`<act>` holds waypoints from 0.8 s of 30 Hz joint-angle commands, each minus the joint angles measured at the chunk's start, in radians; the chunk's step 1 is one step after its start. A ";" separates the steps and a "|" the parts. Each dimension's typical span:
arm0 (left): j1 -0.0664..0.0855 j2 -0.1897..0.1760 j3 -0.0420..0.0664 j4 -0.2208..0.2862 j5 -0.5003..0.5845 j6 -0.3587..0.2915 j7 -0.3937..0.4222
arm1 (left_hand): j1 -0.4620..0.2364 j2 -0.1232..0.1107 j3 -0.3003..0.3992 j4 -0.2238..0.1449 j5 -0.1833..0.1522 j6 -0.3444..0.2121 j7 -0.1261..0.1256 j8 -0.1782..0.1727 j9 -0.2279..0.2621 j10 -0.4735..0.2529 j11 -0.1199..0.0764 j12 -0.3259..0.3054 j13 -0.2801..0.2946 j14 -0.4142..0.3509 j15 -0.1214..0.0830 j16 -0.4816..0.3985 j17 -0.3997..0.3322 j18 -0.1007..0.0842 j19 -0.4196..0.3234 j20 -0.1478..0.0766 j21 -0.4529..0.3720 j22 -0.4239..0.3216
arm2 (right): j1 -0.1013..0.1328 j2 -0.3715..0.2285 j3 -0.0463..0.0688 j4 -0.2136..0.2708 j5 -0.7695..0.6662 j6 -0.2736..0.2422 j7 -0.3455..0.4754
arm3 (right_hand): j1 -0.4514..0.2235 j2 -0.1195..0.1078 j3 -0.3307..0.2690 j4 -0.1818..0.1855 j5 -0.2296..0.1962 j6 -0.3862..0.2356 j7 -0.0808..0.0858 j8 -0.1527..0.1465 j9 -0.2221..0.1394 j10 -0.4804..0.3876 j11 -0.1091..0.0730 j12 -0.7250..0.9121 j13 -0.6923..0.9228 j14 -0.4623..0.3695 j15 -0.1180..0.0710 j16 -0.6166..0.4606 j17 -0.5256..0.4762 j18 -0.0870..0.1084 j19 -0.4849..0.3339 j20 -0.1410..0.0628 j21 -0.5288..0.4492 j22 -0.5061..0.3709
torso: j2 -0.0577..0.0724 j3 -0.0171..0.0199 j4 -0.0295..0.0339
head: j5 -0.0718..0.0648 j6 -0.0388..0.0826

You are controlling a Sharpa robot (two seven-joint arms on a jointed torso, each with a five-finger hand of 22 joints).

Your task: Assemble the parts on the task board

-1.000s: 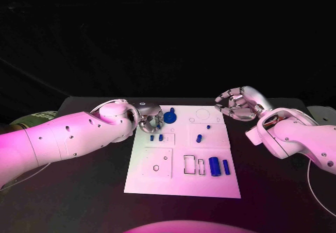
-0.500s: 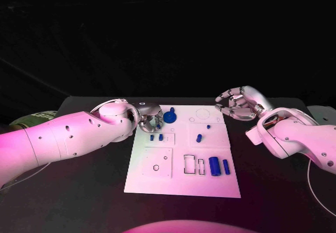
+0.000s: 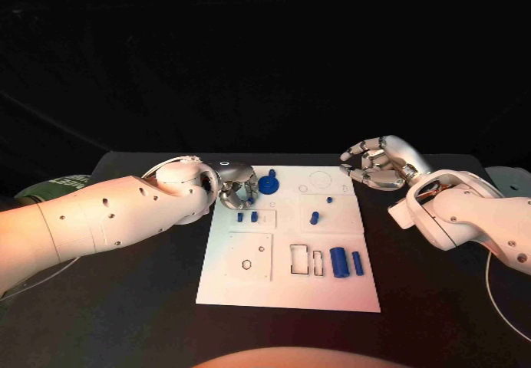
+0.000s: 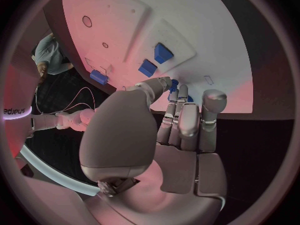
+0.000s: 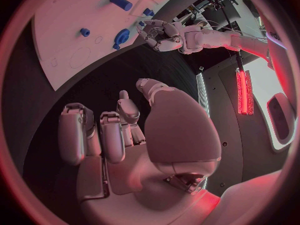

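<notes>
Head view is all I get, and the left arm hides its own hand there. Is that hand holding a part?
Observer: The left wrist view shows the left hand with its fingertips over the task board. A bit of blue shows between them, but I cannot tell if it is gripped.
Operator: And is the right hand's palm free?
Observer: The right wrist view shows the right hand with fingers curled in and nothing in them, over the black table beside the board.

Left hand [image 3: 235,186] crowds the blue disc [image 3: 269,184]; board's [image 3: 332,287] near edge lies open.
</notes>
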 commanded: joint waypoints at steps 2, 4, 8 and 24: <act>0.000 0.000 0.000 0.003 0.009 -0.008 0.007 | -0.011 -0.002 -0.003 -0.002 -0.003 -0.015 0.007 -0.011 -0.005 -0.012 0.004 -0.009 -0.002 -0.009 0.001 -0.006 -0.003 -0.003 -0.010 0.000 -0.004 -0.002 | -0.001 0.000 0.000 0.000 -0.008 0.004 0.008 | -0.005 0.001 0.007 0.000 0.003 0.001 -0.004 0.005 -0.001 0.006 0.001 0.002 0.000 0.071 -0.009 -0.006 0.139 0.006 -0.002 -0.005 -0.003 0.138 | 0.000 0.0001 -0.0001 | 0.000 -0.001; 0.000 0.000 0.000 0.002 0.010 -0.009 0.006 | -0.012 -0.003 -0.003 -0.002 -0.003 -0.021 0.011 -0.016 -0.008 -0.013 0.006 -0.011 -0.002 -0.009 0.003 -0.006 -0.004 -0.003 -0.010 0.002 -0.004 -0.002 | -0.001 0.000 0.000 0.000 -0.008 0.004 0.008 | -0.005 0.001 0.007 0.000 0.003 0.001 -0.004 0.005 -0.001 0.006 0.001 0.002 0.000 0.071 -0.009 -0.006 0.139 0.006 -0.002 -0.005 -0.003 0.138 | 0.000 0.0001 0.0002 | 0.000 0.000; 0.000 -0.001 0.000 0.002 0.010 -0.007 0.004 | -0.011 -0.001 -0.002 -0.003 -0.002 -0.018 0.014 -0.016 -0.009 -0.012 0.008 -0.012 -0.002 -0.009 0.004 -0.005 -0.004 -0.003 -0.010 0.003 -0.004 -0.002 | -0.001 0.000 0.000 0.000 -0.008 0.004 0.008 | -0.005 0.001 0.007 0.000 0.003 0.001 -0.004 0.005 -0.001 0.006 0.001 0.002 0.000 0.071 -0.009 -0.006 0.139 0.006 -0.002 -0.005 -0.003 0.138 | 0.000 0.0001 -0.0008 | 0.001 0.000; -0.002 -0.007 0.000 0.009 0.012 -0.023 0.018 | -0.003 0.008 0.003 -0.013 -0.003 0.036 0.000 0.008 -0.004 -0.015 0.004 -0.019 -0.002 -0.012 0.003 -0.001 -0.009 -0.002 -0.011 0.005 -0.004 -0.003 | -0.002 0.001 0.000 -0.001 -0.008 0.005 0.007 | -0.005 0.001 0.007 0.000 0.003 0.001 -0.004 0.005 -0.001 0.006 0.001 0.002 0.000 0.071 -0.009 -0.006 0.139 0.006 -0.002 -0.005 -0.003 0.138 | 0.000 -0.0002 -0.0002 | 0.001 -0.002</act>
